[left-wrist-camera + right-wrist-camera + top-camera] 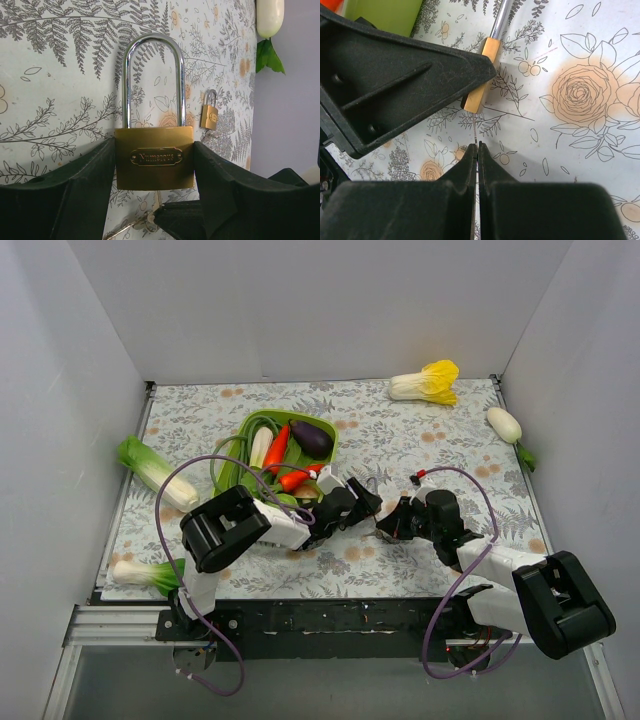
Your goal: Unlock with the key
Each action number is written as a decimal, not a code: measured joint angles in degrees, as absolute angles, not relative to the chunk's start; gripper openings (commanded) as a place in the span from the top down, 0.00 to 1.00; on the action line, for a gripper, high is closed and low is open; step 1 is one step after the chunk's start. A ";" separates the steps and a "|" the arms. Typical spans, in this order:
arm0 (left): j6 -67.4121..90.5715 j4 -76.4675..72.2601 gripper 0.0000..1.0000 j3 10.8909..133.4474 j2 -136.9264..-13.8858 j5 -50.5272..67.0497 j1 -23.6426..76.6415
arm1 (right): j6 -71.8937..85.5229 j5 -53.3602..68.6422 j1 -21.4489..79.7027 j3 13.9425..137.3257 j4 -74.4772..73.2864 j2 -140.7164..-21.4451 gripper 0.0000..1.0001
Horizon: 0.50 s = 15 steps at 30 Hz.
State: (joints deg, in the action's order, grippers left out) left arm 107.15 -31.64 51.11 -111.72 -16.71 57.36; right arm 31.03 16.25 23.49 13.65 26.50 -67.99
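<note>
The left gripper [155, 176] clamps the brass body of a long-shackled padlock [154, 156] between its two fingers, holding it just above the floral tablecloth [440, 445] with the closed silver shackle pointing away from the wrist. The right gripper [476, 150] is pinched fully closed on the key [476, 140], which shows only as a thin silvery edge running from its fingertips up to the padlock's bottom end; whether the tip sits in the keyhole cannot be told. A much smaller brass padlock [210, 116] lies on the cloth beyond.
</note>
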 measured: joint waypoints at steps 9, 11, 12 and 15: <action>106.72 -31.97 1.00 50.22 -111.15 -18.02 57.91 | 30.76 16.91 23.68 13.69 26.74 -68.31 0.99; 106.96 -31.99 1.00 50.11 -111.09 -18.11 57.93 | 30.63 17.30 23.68 13.69 27.22 -68.84 0.99; 107.18 -31.94 1.00 50.06 -111.04 -18.17 57.93 | 30.57 17.65 23.68 13.69 27.68 -69.34 0.99; 108.09 -31.86 1.00 49.52 -110.65 -18.46 57.93 | 30.33 18.68 23.70 13.69 29.39 -71.13 0.99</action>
State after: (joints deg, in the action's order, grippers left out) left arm 108.09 -31.86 49.52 -110.65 -18.46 57.93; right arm 30.33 18.68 23.70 13.69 29.39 -71.13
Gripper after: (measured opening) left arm 0.580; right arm 0.021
